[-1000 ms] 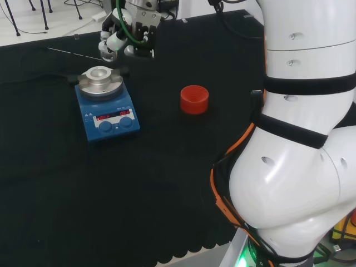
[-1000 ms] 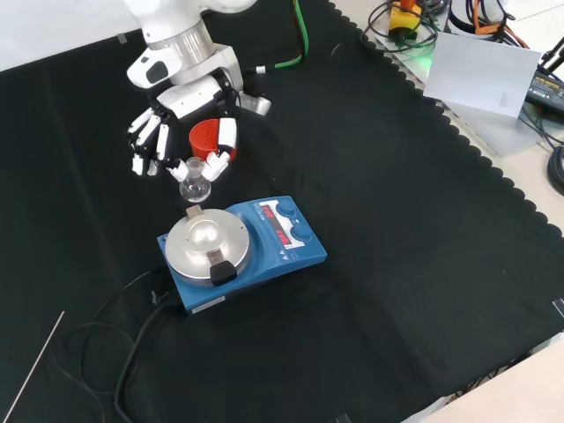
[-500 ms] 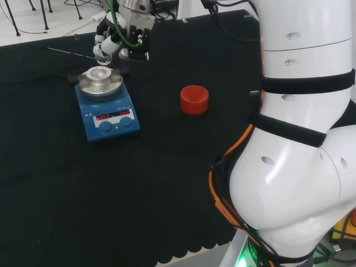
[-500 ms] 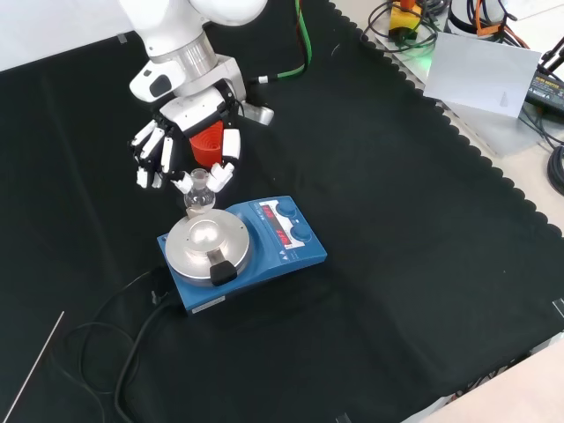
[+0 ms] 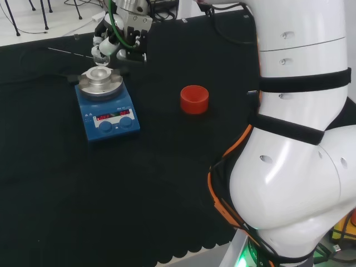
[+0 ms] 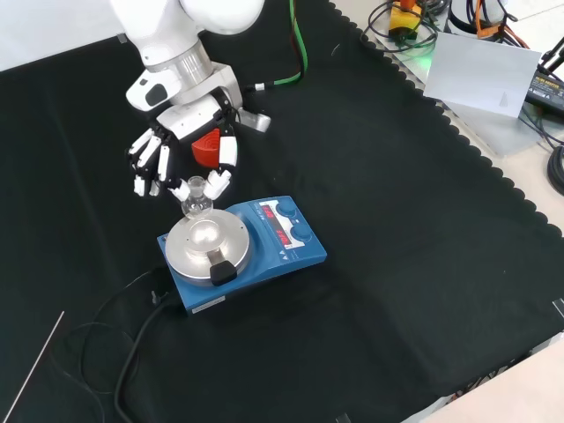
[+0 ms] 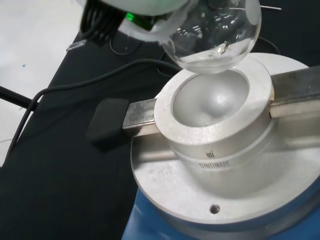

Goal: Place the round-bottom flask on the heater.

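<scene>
While the hand (image 6: 181, 145) pinches the neck of the round-bottom flask (image 6: 196, 199) between curled fingers and thumb, the clear bulb hangs just above the heater (image 6: 238, 249), over the rim of the metal bowl-shaped block (image 7: 215, 120) on its top plate, as the wrist view shows. The bulb is not yet seated: a gap separates the glass from the hollow, and it sits slightly off the hollow's centre. In the head view the red ribbed stand (image 5: 194, 99) rests well apart, to the heater's right. The risk from here is glass meeting the block's metal edge; a descent begun before the bulb is centred could knock it against the rim, tilt the flask in the grasp, or leave it resting askew when let go.
</scene>
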Controlling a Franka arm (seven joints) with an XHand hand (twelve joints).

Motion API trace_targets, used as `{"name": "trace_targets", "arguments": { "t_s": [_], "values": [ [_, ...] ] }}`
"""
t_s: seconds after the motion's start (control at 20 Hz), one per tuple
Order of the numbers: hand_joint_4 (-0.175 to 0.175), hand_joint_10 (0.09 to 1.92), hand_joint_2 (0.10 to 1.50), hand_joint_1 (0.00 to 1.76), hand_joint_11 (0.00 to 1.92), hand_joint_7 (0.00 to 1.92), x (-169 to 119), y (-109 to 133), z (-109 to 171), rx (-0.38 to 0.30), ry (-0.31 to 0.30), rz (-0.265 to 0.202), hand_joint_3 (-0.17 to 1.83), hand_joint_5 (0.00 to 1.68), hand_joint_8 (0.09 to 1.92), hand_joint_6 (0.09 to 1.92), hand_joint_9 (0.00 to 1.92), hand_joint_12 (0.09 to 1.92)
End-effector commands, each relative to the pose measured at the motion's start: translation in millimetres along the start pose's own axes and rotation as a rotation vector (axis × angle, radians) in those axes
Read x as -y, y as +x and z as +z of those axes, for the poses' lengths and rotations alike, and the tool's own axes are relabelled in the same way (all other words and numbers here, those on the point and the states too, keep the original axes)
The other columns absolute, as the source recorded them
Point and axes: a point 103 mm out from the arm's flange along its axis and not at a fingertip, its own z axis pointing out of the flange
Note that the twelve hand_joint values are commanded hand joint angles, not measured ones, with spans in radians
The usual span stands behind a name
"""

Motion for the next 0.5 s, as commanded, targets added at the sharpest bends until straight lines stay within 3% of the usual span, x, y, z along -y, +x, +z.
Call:
{"name": "trace_targets", "arguments": {
  "t_s": [0.05,0.5],
  "values": [
    [0.072,0.59,0.69,1.09,0.19,0.36,-5.9,-0.1,7.1,-0.013,0.007,-0.002,0.8,1.07,0.59,1.09,0.58,1.33],
    [0.072,0.59,0.69,1.09,0.19,0.37,-5.3,-0.4,15.0,-0.025,0.016,-0.002,0.81,1.07,0.59,1.09,0.59,1.33]
  ]
}}
